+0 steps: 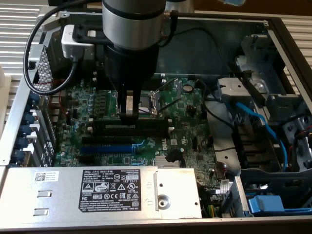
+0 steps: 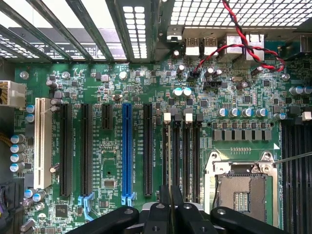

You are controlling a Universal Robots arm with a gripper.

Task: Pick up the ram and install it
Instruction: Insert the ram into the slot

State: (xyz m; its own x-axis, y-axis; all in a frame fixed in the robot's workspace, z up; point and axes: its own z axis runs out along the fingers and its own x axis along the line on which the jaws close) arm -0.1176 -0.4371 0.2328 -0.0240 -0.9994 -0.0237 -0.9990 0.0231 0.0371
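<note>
Place: I am inside an open case (image 1: 273, 29), low over the board (image 1: 190, 126).
Fingers: my fingers (image 1: 129, 116) are nearly together. In the exterior view they pinch a thin dark strip held on edge, which I take to be the ram (image 1: 139, 127).
Ram: it lies along the black slots beside the socket (image 1: 151, 102), with its lower edge at or in one of them. I cannot tell if it is fully seated.
Wrist view: my fingers (image 2: 170, 207) come together over the narrow black slots (image 2: 181, 151) near the socket (image 2: 241, 192); the blue slot (image 2: 127, 146) is well apart.
Doing it well: I judge I should keep the ram upright and in line with the slot, and press straight down without rocking either end.
</note>
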